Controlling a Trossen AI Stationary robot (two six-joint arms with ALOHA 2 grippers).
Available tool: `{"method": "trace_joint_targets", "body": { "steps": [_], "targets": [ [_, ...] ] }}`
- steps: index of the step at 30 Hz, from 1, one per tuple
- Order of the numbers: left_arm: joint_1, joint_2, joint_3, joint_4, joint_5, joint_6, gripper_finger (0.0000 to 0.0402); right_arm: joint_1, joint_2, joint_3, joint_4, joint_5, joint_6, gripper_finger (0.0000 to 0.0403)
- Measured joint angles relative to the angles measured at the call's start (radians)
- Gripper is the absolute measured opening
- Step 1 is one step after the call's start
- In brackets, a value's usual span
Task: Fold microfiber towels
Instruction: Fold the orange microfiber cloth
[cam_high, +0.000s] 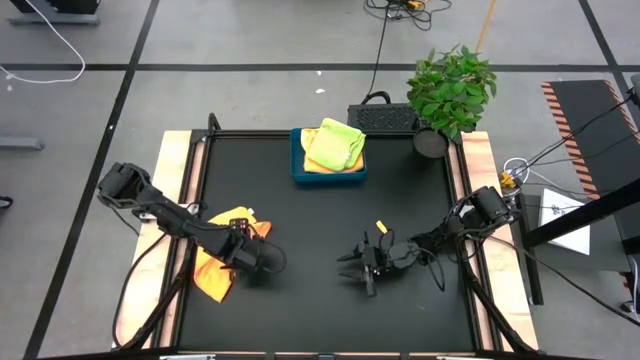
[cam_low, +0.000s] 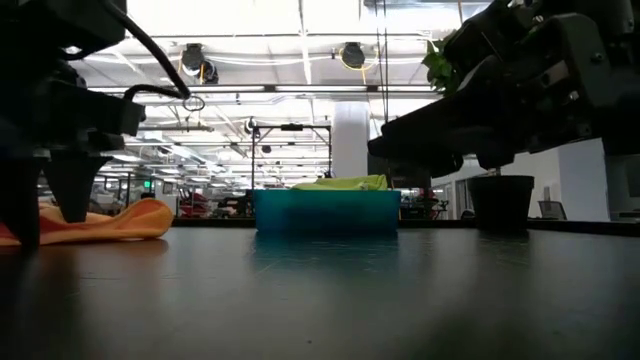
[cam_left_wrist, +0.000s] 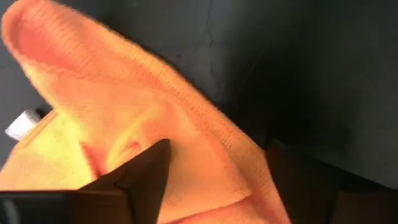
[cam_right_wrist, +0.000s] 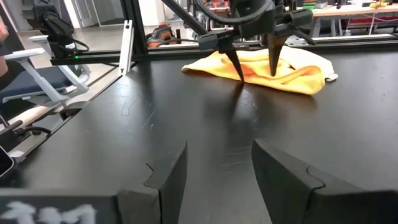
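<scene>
Lime green towel (cam_high: 335, 143) atop folded towels in blue tray (cam_high: 327, 176); both arms' fingers spread, empty.

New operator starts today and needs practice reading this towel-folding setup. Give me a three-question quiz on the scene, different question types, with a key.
1. True or false: the left tool is clamped shut on the orange towel.
2. Which holds the lime green towel? A) blue tray B) bare table C) right tool
3. Fill in: the potted plant stands at the table's far ____ corner.

Key: 1 false, its fingers stand open over the towel; 2 A; 3 right.
</scene>
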Motion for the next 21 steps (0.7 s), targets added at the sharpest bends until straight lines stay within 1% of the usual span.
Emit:
{"method": "trace_joint_targets", "body": {
  "steps": [6,11,16,21],
  "targets": [
    [0.019,0.0,0.076,-0.095,0.023,0.022,0.0181,0.0,0.0,0.0,0.024,0.0,-0.022,0.0171],
    [0.026,0.0,0.127,-0.116,0.024,0.072,0.0133,0.0,0.0,0.0,0.021,0.0,-0.022,0.0171],
    [0.026,0.0,0.14,-0.106,-0.005,0.116,0.0107,0.0,0.0,0.0,0.019,0.0,-0.022,0.0171],
    [0.025,0.0,0.14,-0.107,-0.011,0.1,0.0107,0.0,0.0,0.0,0.018,0.0,-0.022,0.0171]
  ]
}}
